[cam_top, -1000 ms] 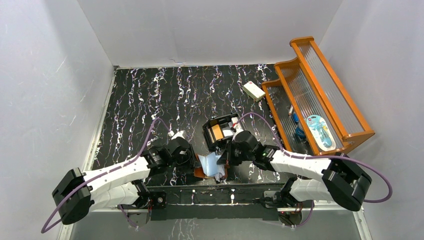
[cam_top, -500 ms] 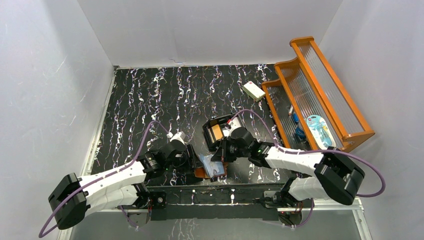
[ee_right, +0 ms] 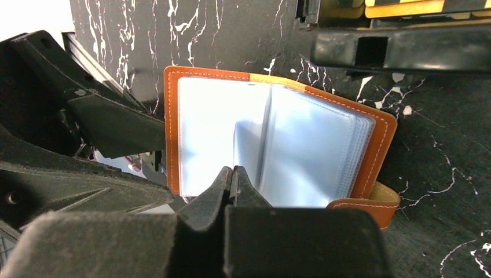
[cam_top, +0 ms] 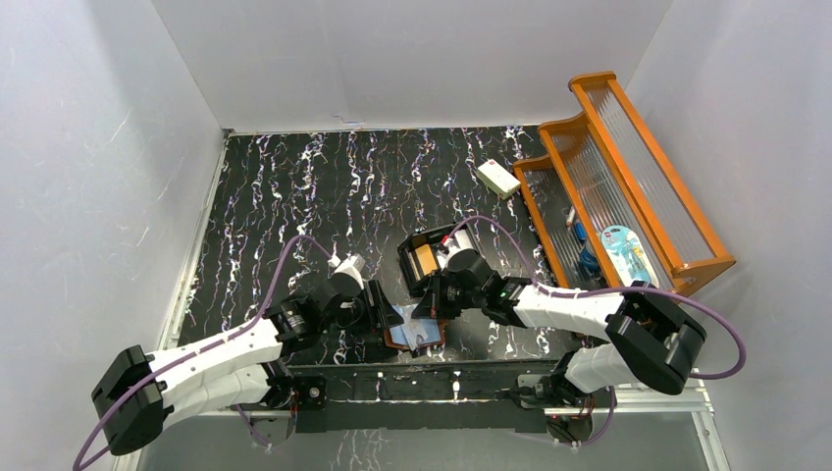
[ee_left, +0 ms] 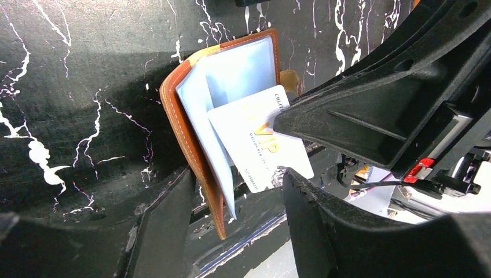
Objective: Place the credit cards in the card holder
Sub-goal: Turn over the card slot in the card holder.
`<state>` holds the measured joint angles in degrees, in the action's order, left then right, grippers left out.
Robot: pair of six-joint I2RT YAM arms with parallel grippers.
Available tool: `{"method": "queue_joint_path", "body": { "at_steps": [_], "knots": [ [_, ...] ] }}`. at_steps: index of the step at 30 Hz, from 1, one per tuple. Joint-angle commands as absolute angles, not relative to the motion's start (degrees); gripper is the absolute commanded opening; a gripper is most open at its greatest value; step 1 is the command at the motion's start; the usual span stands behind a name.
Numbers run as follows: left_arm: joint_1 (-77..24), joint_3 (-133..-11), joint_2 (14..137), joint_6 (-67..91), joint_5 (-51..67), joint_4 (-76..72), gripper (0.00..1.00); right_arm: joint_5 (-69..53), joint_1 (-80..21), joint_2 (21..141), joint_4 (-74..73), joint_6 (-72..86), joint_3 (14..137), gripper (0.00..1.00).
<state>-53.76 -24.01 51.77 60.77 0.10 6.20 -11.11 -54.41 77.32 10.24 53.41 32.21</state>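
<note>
The holder [ee_left: 179, 98] lies open at 6 o'clock on the table [cam_top: 294, 196]. The right gripper [ee_right: 234, 174] pinches a white card [ee_left: 255, 139], whose corner is between the pages [ee_right: 312, 145]. The left gripper [ee_left: 234, 185] stands wide and empty. I think the tilted card can miss its slot, because nothing pins the loose pages.

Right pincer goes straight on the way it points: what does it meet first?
The card holder. The right pincer, shut on a white VIP card, points into its open pale blue sleeves. Depth is unclear, but nothing else intervenes.

Card holder [ee_right: 171, 133] looks leather, stitched, matt.
</note>
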Motion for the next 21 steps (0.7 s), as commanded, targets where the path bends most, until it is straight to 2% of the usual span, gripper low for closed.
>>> {"method": "queue_joint_path", "body": {
  "at_steps": [1,3,6,11,17,21],
  "knots": [
    [-53.7,-24.8,52.3,59.5,0.0,6.8,0.55,-10.9,-55.1,76.0,10.9,53.2,34.6,0.0],
    [-53.8,-24.8,53.2,59.2,-0.5,7.4,0.53,-10.8,-55.3,75.8,10.9,53.3,34.5,0.0],
    [-53.8,-25.1,54.2,58.6,-2.2,9.2,0.45,-9.4,-55.4,75.6,9.9,52.4,34.4,0.0],
    [-53.8,-24.8,55.1,57.1,-4.2,11.6,0.22,-4.3,-55.3,72.2,9.7,51.0,30.1,0.0],
    [-53.8,-22.1,56.9,56.6,-2.5,9.9,0.01,-4.8,-55.3,72.2,12.8,53.3,26.6,0.0],
    [-53.7,-20.5,58.8,56.7,-0.4,7.9,0.0,-6.1,-55.3,73.6,19.4,56.4,23.1,0.0]
  ]
}}
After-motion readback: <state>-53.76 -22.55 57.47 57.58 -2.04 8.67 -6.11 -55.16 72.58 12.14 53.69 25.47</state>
